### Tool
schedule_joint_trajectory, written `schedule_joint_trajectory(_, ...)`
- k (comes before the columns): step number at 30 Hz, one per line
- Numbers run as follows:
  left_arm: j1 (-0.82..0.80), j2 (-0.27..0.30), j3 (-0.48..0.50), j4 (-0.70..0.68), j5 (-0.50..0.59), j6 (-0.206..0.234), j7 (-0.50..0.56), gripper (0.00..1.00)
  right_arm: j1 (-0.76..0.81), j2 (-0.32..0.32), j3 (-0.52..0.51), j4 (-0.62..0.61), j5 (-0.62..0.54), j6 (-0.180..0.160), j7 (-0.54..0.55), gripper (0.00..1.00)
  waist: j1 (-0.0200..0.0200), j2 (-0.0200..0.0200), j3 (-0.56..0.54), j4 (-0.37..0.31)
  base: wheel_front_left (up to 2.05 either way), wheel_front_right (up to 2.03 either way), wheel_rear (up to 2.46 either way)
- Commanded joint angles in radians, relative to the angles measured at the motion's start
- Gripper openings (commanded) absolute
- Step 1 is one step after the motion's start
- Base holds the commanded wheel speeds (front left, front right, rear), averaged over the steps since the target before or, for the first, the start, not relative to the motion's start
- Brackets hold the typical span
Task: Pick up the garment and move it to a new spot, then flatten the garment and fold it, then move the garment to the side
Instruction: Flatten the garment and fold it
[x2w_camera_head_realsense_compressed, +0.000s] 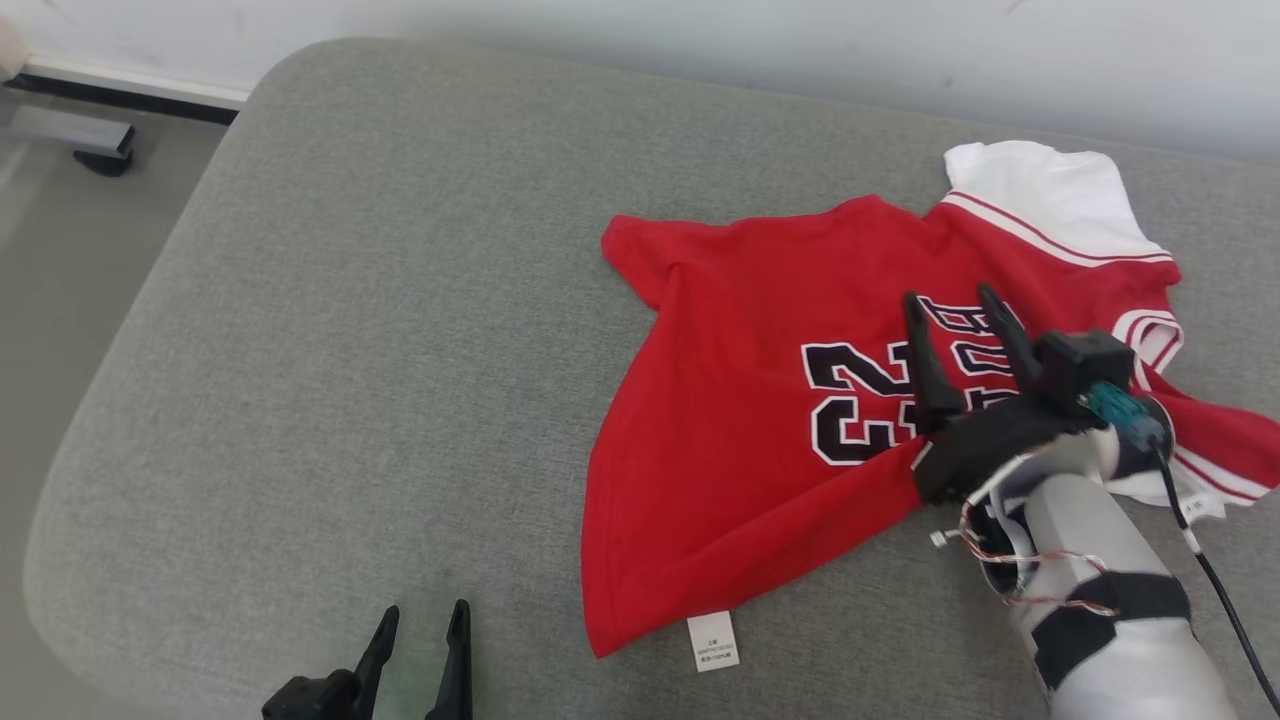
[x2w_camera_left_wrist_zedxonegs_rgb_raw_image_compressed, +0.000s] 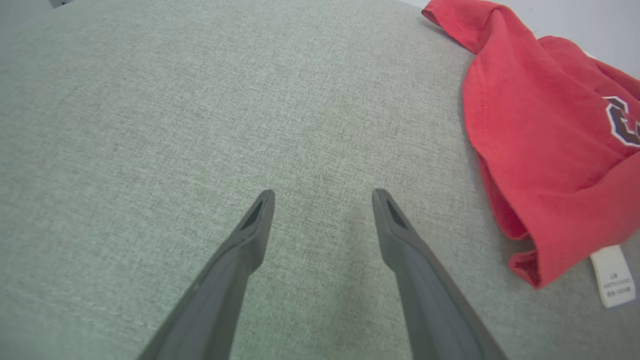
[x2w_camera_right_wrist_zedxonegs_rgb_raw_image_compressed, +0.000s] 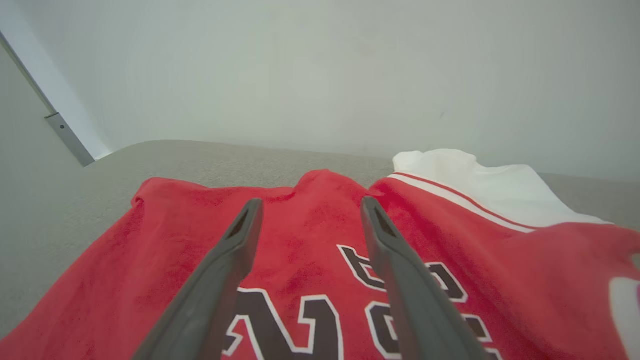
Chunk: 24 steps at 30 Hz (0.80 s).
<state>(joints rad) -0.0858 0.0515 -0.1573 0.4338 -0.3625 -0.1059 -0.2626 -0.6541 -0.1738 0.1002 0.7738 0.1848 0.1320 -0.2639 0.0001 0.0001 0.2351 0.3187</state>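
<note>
The garment is a red jersey with black-and-white numbers and a white sleeve, lying spread but rumpled on the right half of a grey cushion. A white care tag sticks out at its near hem. My right gripper hovers above the printed numbers, open, with nothing between its fingers; its wrist view looks along the jersey toward the wall. My left gripper stands open at the lower left over bare cushion, well left of the jersey's hem.
The grey upholstered cushion spans the scene, with a rounded edge at the left and front. A pale wall runs behind it. Floor and a dark metal foot lie beyond the far left corner.
</note>
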Motion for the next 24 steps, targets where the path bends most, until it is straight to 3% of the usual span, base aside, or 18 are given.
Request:
schedule_joint_trajectory(1, 0.006, -0.002, 0.005, -0.008, 0.007, -0.004, -0.003, 1.00, 0.035, -0.004, -0.015, -0.023, 0.016, -0.003, 0.000, 1.00, -0.0001, -0.0001, -0.020, -0.028, 0.00, 0.00, 0.00)
schedule_joint_trajectory(14, 0.030, -0.001, 0.032, -0.027, 0.047, -0.017, -0.003, 1.00, 0.313, 0.026, -0.059, -0.311, 0.069, -0.003, 0.000, 1.00, -0.0001, -0.0001, -0.111, -0.166, 0.00, 0.00, 0.00)
schedule_joint_trajectory(24, 0.059, -0.001, 0.044, -0.021, 0.053, -0.018, -0.003, 1.00, 0.421, 0.017, -0.128, -0.331, 0.048, -0.003, 0.000, 1.00, -0.0001, -0.0001, -0.127, -0.214, 0.00, 0.00, 0.00)
